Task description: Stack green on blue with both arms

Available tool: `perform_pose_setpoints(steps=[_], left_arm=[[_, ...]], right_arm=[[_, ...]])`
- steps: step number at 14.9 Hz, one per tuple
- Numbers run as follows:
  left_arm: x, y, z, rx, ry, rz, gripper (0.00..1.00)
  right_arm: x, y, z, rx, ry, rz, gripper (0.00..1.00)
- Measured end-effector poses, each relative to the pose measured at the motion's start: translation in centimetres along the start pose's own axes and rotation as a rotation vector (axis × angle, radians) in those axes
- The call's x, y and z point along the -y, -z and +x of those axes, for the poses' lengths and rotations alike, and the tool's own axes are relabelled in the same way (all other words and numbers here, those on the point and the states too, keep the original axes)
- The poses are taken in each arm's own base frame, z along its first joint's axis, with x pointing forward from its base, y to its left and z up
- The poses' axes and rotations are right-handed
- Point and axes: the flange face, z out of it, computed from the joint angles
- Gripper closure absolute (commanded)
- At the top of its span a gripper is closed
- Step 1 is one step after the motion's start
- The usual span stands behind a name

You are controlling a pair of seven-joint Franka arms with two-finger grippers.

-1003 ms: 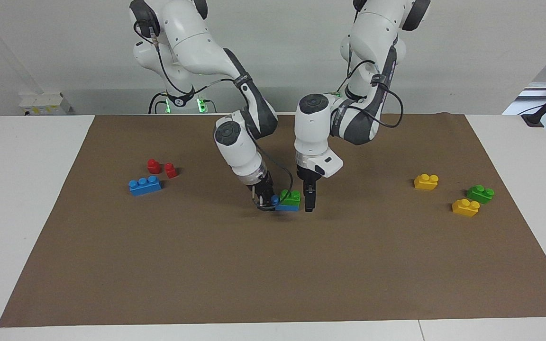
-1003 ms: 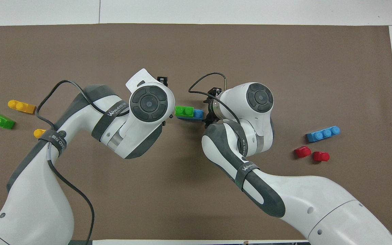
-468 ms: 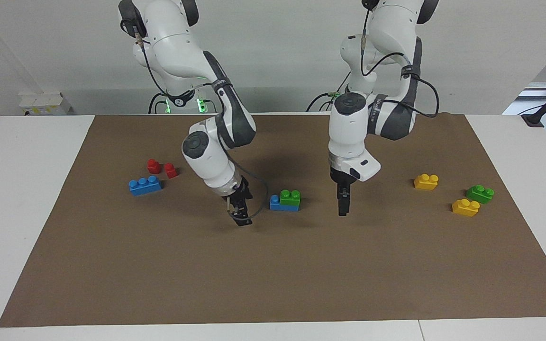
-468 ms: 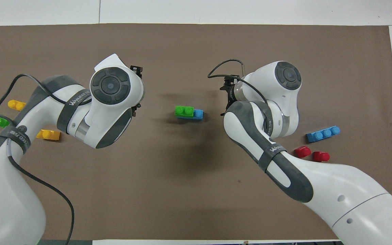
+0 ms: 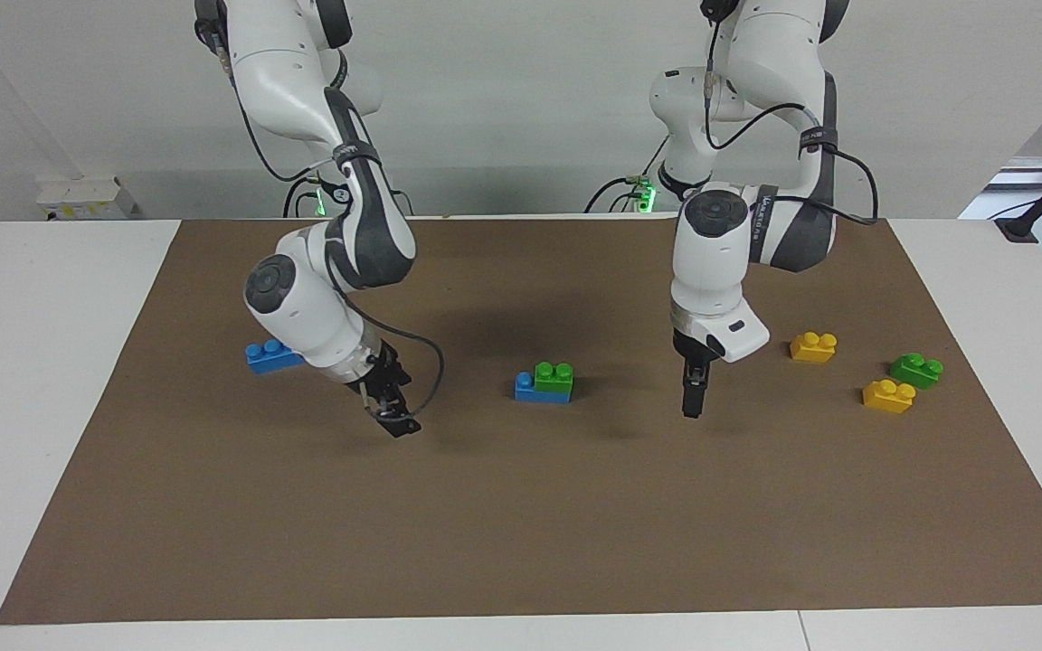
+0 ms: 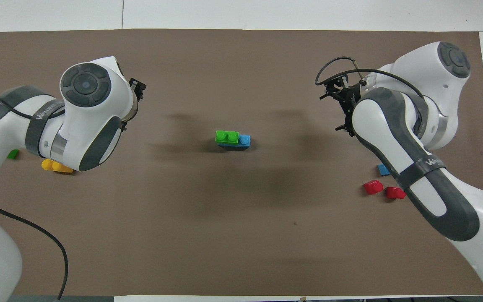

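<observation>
A white table is covered by a brown mat point(image 5: 521, 506), with a plain pale wall at the robots' end. At the middle of the mat the green brick point(image 5: 554, 375) is seated on the blue brick point(image 5: 539, 390), over the end toward the left arm, one blue stud left bare. Both grippers, which were close beside this pair a second ago, have been drawn well apart from it: the right gripper point(image 5: 396, 423) is now held over bare mat toward the right arm's end, the left gripper point(image 5: 691, 398) over mat toward the left arm's end. Nothing is pinched by either; the fingers of both are spread wide. The stack is judged complete. "WANUEED" is partly legible on the arm bands.
</observation>
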Motion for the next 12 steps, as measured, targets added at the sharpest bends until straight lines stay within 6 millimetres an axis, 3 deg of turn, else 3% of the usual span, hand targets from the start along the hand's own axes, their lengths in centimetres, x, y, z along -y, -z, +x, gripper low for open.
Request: perform_pose_setpoints(steps=[4,8,12], left_arm=[[2.3,1.0,4.5,-0.014,-0.208,0.033,0.00],[4.5,2.8,7.5,-0.017,-0.428,0.078,0.00],[6.9,4.7,10.0,-0.001,-0.669,0.129,0.00]], right_arm=[[-1.8,3.5,1.7,-0.071,0.243,-0.067,0.00],[-3.2,8.2,0.3,-0.085,0.468,-0.127,0.00],[-5.9,13.5,-0.3,-0.084,0.681,-0.187,0.00]])
